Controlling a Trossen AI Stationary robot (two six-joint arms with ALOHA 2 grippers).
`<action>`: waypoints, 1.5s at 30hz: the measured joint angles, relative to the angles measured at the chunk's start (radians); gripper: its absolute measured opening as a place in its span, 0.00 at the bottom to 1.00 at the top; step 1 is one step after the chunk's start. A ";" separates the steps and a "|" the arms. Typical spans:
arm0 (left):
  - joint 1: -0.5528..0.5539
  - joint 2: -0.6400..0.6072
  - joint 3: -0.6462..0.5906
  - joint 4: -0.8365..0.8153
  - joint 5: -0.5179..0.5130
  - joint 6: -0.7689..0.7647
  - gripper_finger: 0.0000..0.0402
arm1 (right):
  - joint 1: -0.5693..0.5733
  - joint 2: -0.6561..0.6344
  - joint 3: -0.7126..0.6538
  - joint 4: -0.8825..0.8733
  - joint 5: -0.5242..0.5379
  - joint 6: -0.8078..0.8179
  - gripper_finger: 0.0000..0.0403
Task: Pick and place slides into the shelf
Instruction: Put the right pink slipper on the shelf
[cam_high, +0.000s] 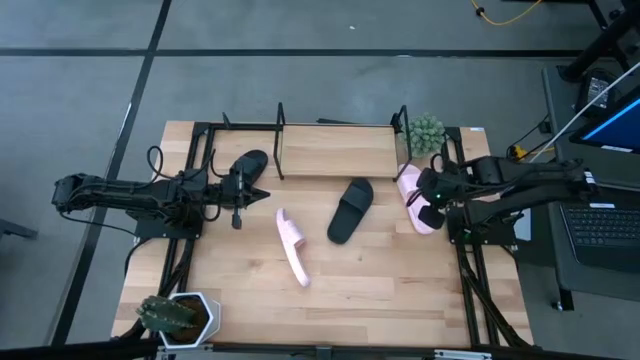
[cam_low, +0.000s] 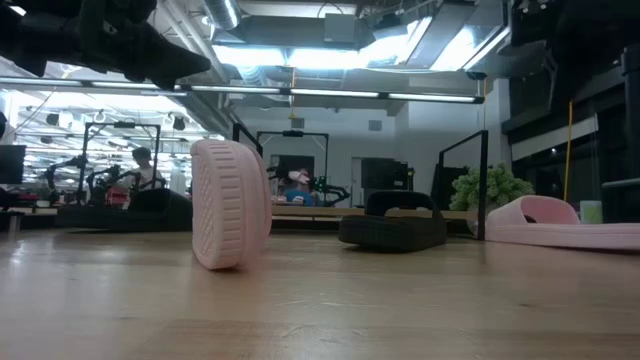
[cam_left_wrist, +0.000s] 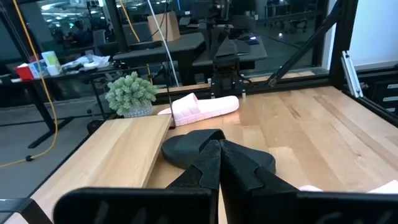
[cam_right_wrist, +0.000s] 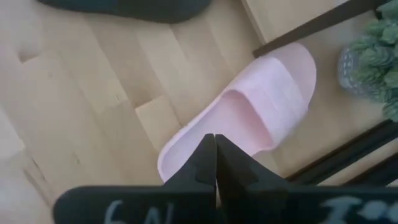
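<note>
Slides: four, two black, two pink, all on desk (cam_high: 400, 300), none on shelf (cam_high: 335, 150) yet. Shelf board bare. Black slide (cam_high: 350, 209) flat in middle, near shelf front. Pink slide (cam_high: 292, 246) on its edge beside it, likely hard to grab. Second black slide (cam_high: 248, 165) under left gripper (cam_high: 240, 190), fingers clenched, holding nothing. Second pink slide (cam_high: 415, 200) by plant (cam_high: 427, 132), right gripper (cam_high: 432, 188) over it, fingers clenched, empty, likely next pick.
</note>
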 joint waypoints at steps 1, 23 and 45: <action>0.000 0.000 0.000 0.000 0.000 0.000 0.00 | 0.007 0.009 -0.001 -0.003 0.000 0.008 0.00; 0.000 0.015 0.000 -0.015 0.000 0.003 0.00 | 0.031 0.094 -0.002 0.102 0.054 -0.139 0.05; 0.000 0.015 0.000 -0.015 0.000 0.052 0.00 | -0.036 0.093 -0.002 0.078 0.212 -0.169 0.33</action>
